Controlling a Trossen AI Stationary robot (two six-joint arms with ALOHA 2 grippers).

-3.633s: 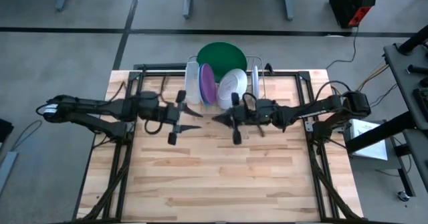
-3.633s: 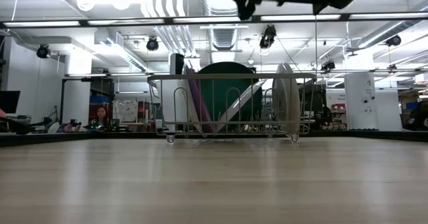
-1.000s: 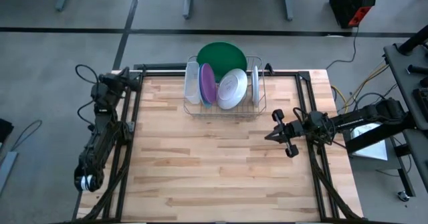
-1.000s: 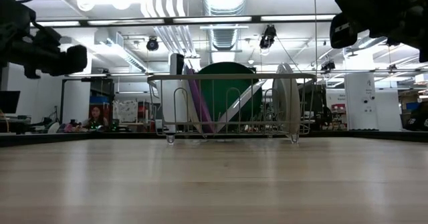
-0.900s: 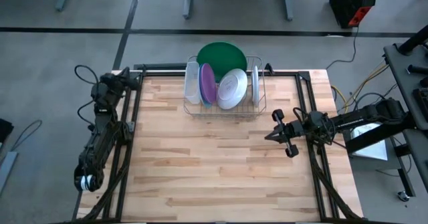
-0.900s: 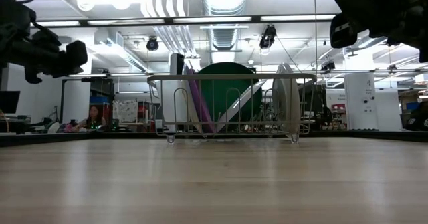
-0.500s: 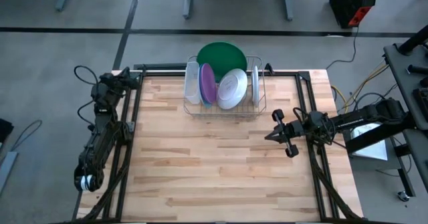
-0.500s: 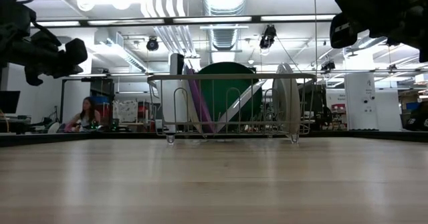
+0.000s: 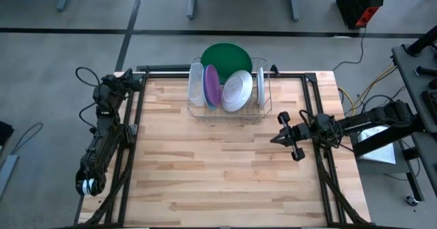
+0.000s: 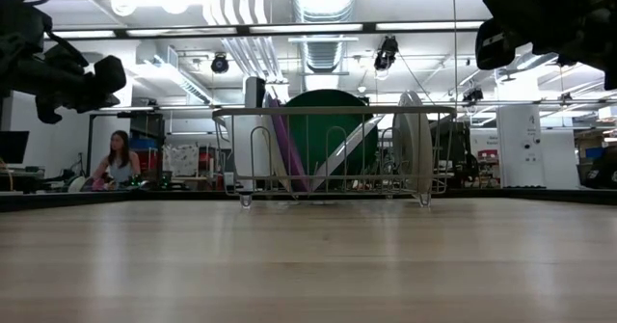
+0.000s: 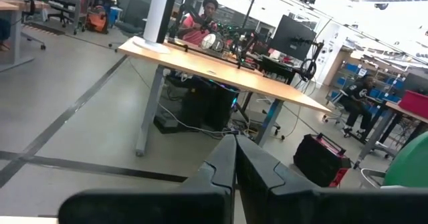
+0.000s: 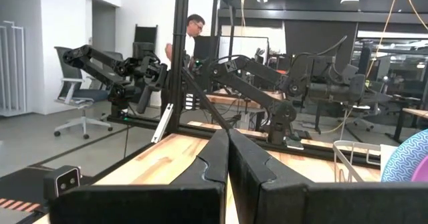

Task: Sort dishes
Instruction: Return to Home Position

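The dishes stand on edge in a wire rack [image 9: 229, 106] at the table's far middle. There is a large dark green plate [image 9: 226, 55] at the back, a purple plate [image 9: 212, 87], a pale plate [image 9: 237, 91] leaning right and a thin white plate [image 9: 260, 84]. My left gripper [image 9: 130, 78] is folded back at the table's far left corner, shut [image 11: 235, 147] and holding nothing. My right gripper [image 9: 278, 137] hovers near the table's right edge, also shut [image 12: 228, 144] with nothing in it. Both are well away from the rack.
A clear plastic tub [image 9: 196, 84] stands on edge at the rack's left end. Bare wooden tabletop [image 9: 218, 174] stretches from the rack to the near edge. Black frame rails [image 9: 130, 154] run along both sides of the table. A person [image 10: 117, 157] sits in the room beyond.
Over the last second both arms have kept still and the dishes have not moved. Before that, both grippers drew back from in front of the rack, the left to the far left corner and the right toward the table's right edge.
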